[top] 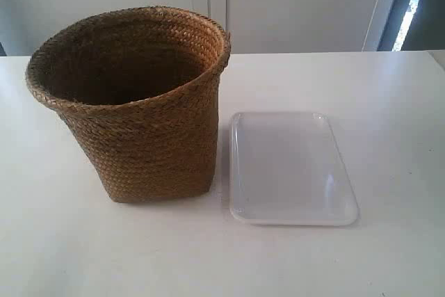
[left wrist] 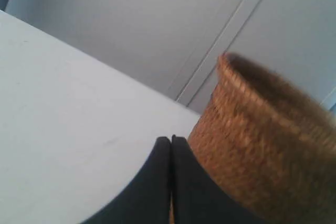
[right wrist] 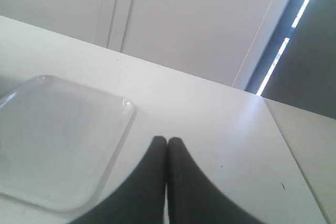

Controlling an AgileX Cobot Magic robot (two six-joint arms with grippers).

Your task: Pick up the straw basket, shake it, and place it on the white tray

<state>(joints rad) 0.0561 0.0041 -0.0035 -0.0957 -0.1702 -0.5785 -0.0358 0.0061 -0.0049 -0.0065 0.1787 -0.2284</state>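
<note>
The straw basket [top: 135, 106] stands upright on the white table, its brown braided wall tapering to a narrower base and its inside dark. Right beside it lies the flat white tray [top: 290, 168], with nothing on it. Neither arm shows in the exterior view. In the left wrist view my left gripper [left wrist: 171, 139] is shut, black fingertips pressed together, low over the table with the basket [left wrist: 262, 129] close beside it. My right gripper [right wrist: 167, 140] is shut too, with nothing between its fingers, hovering just off a corner of the tray [right wrist: 58, 140].
The white table [top: 389, 102] reaches to a far edge in front of pale wall panels [top: 292, 5]. A dark opening with a bright strip [right wrist: 294, 30] lies beyond the table's far corner.
</note>
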